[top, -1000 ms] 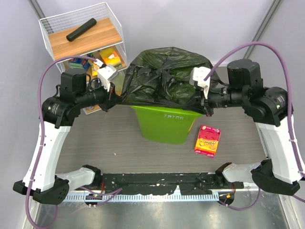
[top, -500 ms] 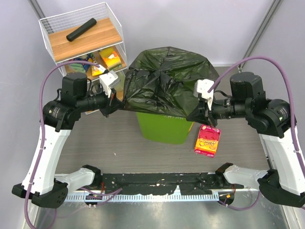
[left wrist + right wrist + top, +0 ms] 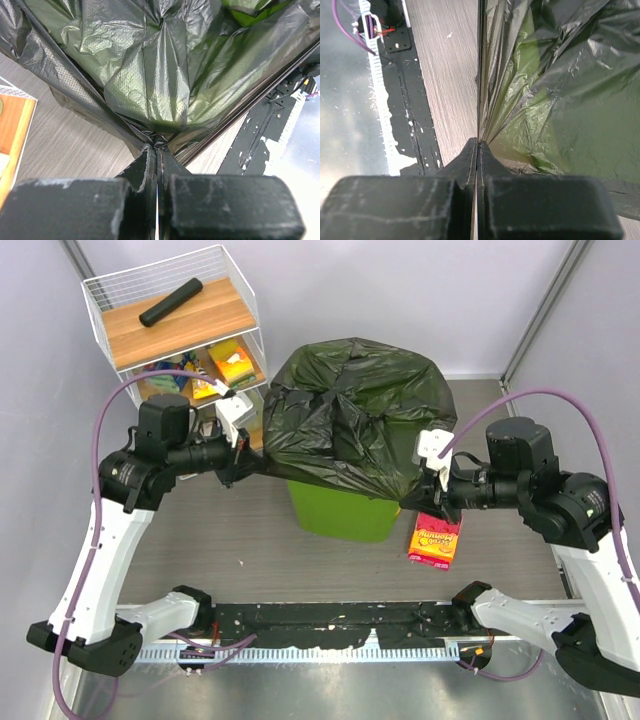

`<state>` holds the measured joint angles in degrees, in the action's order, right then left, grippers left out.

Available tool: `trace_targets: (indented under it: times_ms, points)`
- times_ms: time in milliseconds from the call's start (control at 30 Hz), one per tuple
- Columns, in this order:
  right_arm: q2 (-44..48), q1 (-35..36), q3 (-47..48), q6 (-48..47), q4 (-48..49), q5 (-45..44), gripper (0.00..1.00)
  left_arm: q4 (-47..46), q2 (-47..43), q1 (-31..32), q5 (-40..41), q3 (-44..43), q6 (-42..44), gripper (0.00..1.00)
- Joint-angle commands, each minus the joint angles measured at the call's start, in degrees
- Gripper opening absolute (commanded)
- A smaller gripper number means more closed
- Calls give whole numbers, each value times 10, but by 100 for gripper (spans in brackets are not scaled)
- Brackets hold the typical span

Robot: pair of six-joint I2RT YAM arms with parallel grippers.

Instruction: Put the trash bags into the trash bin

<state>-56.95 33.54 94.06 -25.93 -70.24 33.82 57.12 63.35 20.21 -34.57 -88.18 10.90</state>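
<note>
A glossy black trash bag [image 3: 355, 415] is spread like a canopy over the lime-green trash bin [image 3: 345, 515], hiding its rim and mouth. Only the bin's lower front wall shows. My left gripper [image 3: 243, 462] is shut on the bag's left edge, level with the bin's top. My right gripper [image 3: 415, 502] is shut on the right edge, lower and nearer the front. In the left wrist view the fingertips [image 3: 158, 147] pinch a bunched fold of bag [image 3: 165, 75], with green bin [image 3: 250, 15] beyond. In the right wrist view the tips [image 3: 478, 144] clamp a taut pleat of bag [image 3: 560, 90].
A white wire shelf [image 3: 110, 300] stands at the back left, holding a rolled black cylinder [image 3: 170, 302] on its wooden top and boxes below. A pink sponge box [image 3: 436, 537] lies right of the bin, under my right gripper. A black rail [image 3: 330, 625] runs along the front edge.
Both grippers have drawn the bag's edge forward and down. The right one dropped towards the sponge box. The bag now hangs lower over the bin's front and hides more of it.
</note>
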Motion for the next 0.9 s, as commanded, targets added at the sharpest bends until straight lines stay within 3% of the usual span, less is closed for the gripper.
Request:
trace_targets:
  times_ms: [0, 533, 600, 633, 700, 867]
  points:
    - [28, -1, -40, -9, -13, -59, 1, -20, -4, -7, 26, 14, 17, 0]
    - [68, -1, -116, -17, 3, -156, 4, -65, -32, -6, 26, 86, 26, 0]
    - [67, -1, -97, -18, -4, -150, 15, -66, -31, -6, 24, 83, 26, 6]
    - [66, -1, -81, -18, -9, -141, 30, -68, -30, -6, 22, 81, 26, 10]
    - [62, -1, -57, -18, -13, -133, 42, -64, -27, -6, 18, 74, 26, 19]
    - [55, -3, 17, -11, -17, -131, 49, -53, -24, -6, 13, 56, 32, 38]
